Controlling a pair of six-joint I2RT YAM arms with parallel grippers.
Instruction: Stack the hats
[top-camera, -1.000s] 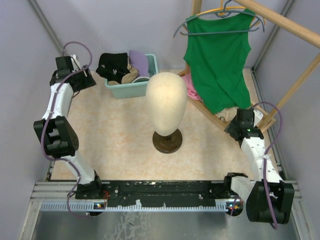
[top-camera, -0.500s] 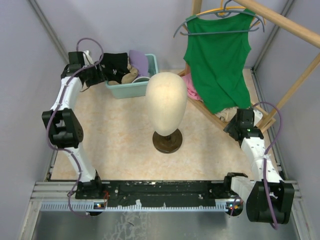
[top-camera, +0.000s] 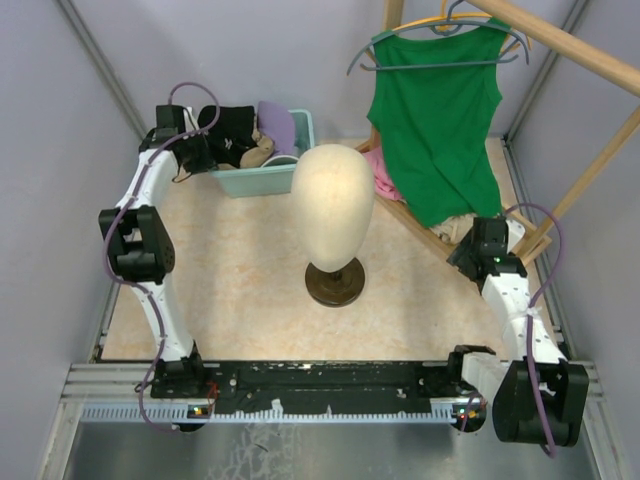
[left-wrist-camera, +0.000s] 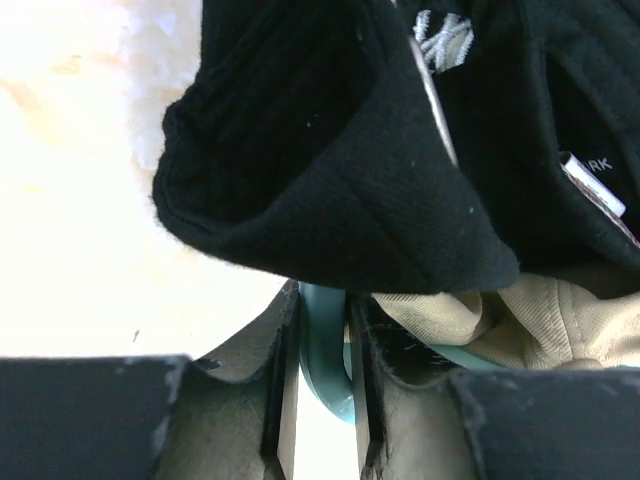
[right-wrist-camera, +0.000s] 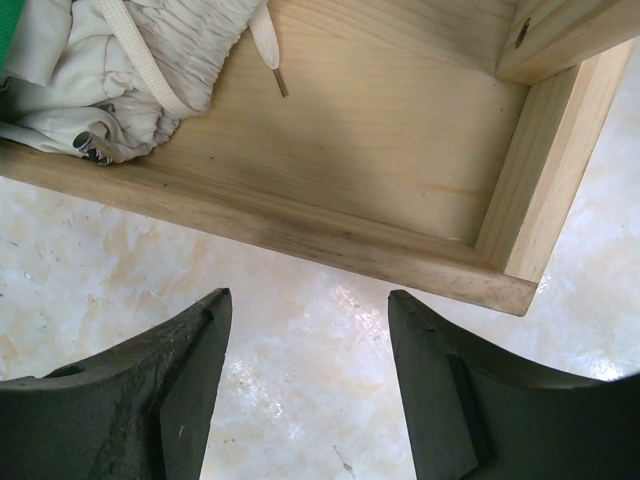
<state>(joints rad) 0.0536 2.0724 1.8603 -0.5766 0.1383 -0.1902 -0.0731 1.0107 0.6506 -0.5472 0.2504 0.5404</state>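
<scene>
We see the left gripper (left-wrist-camera: 318, 340) astride the wall of the teal bin (left-wrist-camera: 325, 370), under the black cap (left-wrist-camera: 330, 150); we cannot tell whether it clamps. The tan cap (left-wrist-camera: 540, 320) and purple cap (top-camera: 278, 122) lie in the bin. The right gripper (right-wrist-camera: 310, 330) is spread, empty.

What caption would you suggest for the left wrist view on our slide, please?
Left gripper straddling the teal bin's rim, black cap just above it, tan cap at right.

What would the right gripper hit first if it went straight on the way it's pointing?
Most likely the pale wooden frame rail lying just ahead of the right gripper; nothing shows between them, though depth is unclear from the wrist view.
</scene>
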